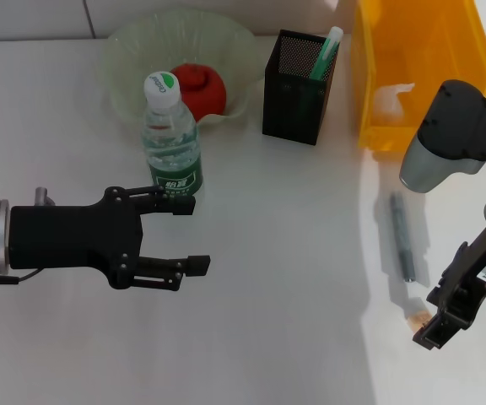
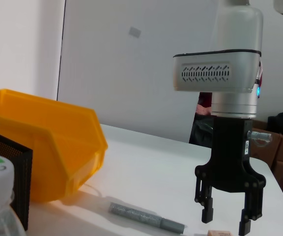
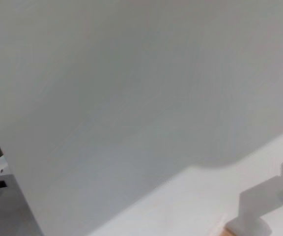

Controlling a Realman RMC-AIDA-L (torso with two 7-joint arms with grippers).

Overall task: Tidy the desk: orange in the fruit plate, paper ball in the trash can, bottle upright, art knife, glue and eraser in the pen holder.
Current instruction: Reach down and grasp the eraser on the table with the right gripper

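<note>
Peach-sleeved eraser (image 1: 415,319) lies at the head view's lower right, directly beneath the right gripper (image 2: 227,222), whose spread fingers straddle it ready to grasp, while the left gripper (image 1: 191,236) idles open at lower left.

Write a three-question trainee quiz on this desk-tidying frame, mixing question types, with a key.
1. True or false: the bottle is lying on its side.
2. Multiple choice: where is the orange? A) on the bare table B) in the fruit plate C) in the trash can
3. Short answer: which end effector is directly above the eraser, and how do its fingers stand?

Key
1. False; it stands upright in front of the fruit plate.
2. B.
3. The right end effector; its fingers are open, pointing down either side of the eraser. The left end effector hangs open near the bottle.
</note>
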